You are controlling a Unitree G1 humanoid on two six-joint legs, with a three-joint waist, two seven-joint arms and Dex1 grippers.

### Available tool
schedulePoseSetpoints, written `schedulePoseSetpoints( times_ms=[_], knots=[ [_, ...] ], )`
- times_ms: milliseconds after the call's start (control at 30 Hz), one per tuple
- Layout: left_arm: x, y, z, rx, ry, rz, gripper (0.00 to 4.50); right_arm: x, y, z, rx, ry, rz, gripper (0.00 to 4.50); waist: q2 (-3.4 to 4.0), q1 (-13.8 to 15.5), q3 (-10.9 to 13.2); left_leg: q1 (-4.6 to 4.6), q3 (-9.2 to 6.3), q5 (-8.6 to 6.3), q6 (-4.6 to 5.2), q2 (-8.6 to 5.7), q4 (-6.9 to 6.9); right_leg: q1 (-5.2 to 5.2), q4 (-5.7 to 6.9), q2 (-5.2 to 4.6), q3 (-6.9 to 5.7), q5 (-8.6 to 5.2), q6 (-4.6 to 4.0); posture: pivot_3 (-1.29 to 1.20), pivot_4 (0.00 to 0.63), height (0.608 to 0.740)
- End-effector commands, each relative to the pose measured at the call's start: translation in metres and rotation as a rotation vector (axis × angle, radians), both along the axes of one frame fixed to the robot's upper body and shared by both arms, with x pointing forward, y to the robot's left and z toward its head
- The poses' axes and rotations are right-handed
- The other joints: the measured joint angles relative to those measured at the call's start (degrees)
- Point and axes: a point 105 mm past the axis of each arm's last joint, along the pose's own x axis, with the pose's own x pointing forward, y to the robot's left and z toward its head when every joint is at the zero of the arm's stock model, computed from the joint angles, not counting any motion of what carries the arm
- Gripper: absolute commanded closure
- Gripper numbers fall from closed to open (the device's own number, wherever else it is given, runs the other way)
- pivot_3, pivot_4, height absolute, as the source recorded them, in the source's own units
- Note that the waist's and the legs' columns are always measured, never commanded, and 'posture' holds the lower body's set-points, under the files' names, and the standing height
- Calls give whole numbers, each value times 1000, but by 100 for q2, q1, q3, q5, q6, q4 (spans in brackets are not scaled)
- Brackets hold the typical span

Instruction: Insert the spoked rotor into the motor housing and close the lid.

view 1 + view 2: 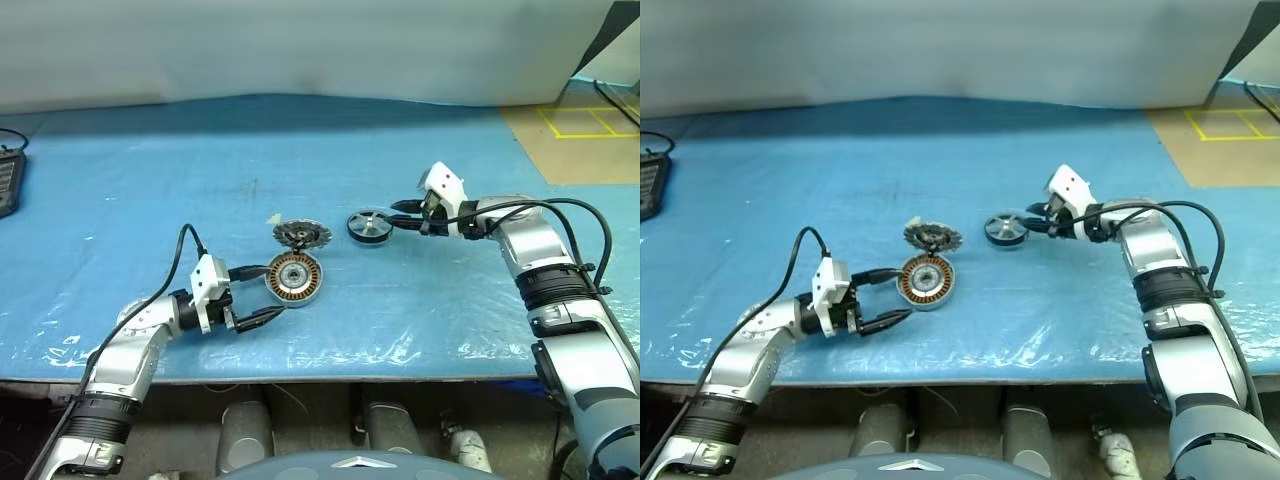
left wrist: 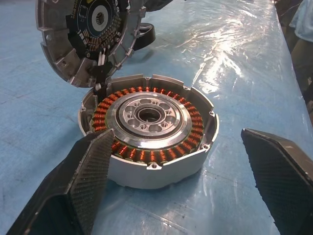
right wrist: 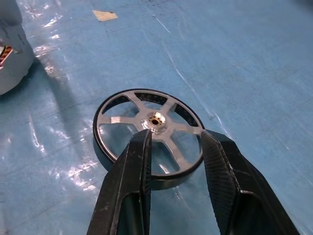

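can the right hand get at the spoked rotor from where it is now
Probably yes. The right hand hangs just over the spoked rotor, fingers parted above its near rim. The rotor lies flat on the blue table, apart from the motor housing, with nothing between.

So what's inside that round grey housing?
Inside the motor housing, a ring of copper windings surrounds a silver centre with a dark hole. Whatever lies beneath them is covered.

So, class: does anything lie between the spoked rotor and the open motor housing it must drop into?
Nothing visible does. Bare blue table separates the spoked rotor from the motor housing. The lid stands tilted up at the housing's far edge, leaving the winding ring uncovered.
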Motion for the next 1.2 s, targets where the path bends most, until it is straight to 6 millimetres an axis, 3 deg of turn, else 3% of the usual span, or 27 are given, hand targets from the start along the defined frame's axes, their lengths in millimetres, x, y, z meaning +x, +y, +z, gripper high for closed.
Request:
schedulePoseSetpoints(
  times_ms=[33,333,767,1200],
  knots=[
    [-3,-2,1,4,-17,-3,137,-2,11,13,9,-52,44,2883,0,1,0,0,0,0,0,0,0,0,0,0,0,0,0,0,150,740],
    [-4,-2,1,7,-16,-3,137,-13,29,-4,49,-6,62,2883,0,5,0,0,0,0,0,3,-1,0,-1,1,-1,0,0,0,150,740],
    [-3,0,1,12,-17,2,137,-7,18,-9,40,-6,-18,2883,0,4,0,1,0,0,-1,3,-2,0,-1,1,0,0,0,0,150,740],
    [-3,0,-1,18,-10,-1,137,-18,13,-14,30,-4,-48,2883,0,5,0,4,0,0,-1,3,-2,1,-2,2,1,-1,2,0,150,740]
  ],
)
